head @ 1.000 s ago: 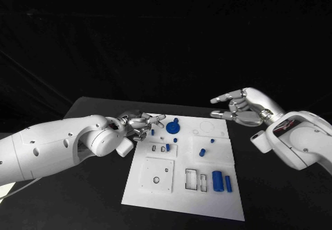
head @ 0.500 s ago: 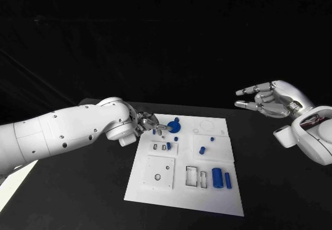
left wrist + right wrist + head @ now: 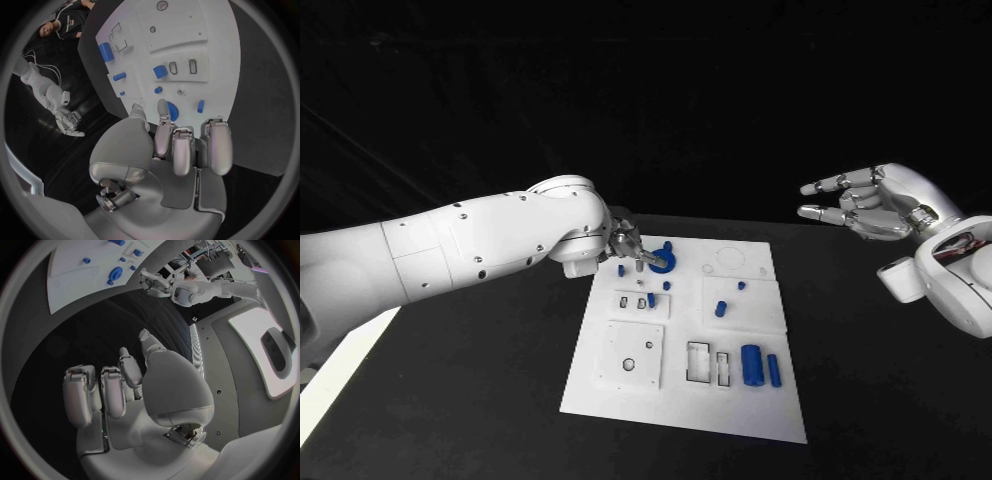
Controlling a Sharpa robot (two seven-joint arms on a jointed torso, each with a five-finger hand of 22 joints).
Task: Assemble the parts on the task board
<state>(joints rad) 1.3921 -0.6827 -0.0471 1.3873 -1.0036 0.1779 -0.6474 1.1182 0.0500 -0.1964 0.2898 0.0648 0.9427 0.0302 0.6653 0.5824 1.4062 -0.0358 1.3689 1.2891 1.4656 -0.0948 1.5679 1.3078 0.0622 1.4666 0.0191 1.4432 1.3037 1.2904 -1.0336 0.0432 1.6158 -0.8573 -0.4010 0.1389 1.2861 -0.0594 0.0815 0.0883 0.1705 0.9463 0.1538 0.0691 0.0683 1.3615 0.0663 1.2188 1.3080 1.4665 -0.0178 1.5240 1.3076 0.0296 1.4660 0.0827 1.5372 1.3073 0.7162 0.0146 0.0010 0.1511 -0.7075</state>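
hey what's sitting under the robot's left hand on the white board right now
Under the left robot hand lies a blue gear-like disc near the task board's far edge. The fingertips reach its rim and cover part of it; contact cannot be told.

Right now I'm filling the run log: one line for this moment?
left hand: fingertips at blue gear, grip unclear | right hand: open, raised off task board | blue cylinder: lying loose

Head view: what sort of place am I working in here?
Probably a robotics lab test bench, not a factory line. A black table under a dark backdrop carries a white task board with cut-out slots and small blue parts. The left robot hand is over the blue gear; the right robot hand is raised.
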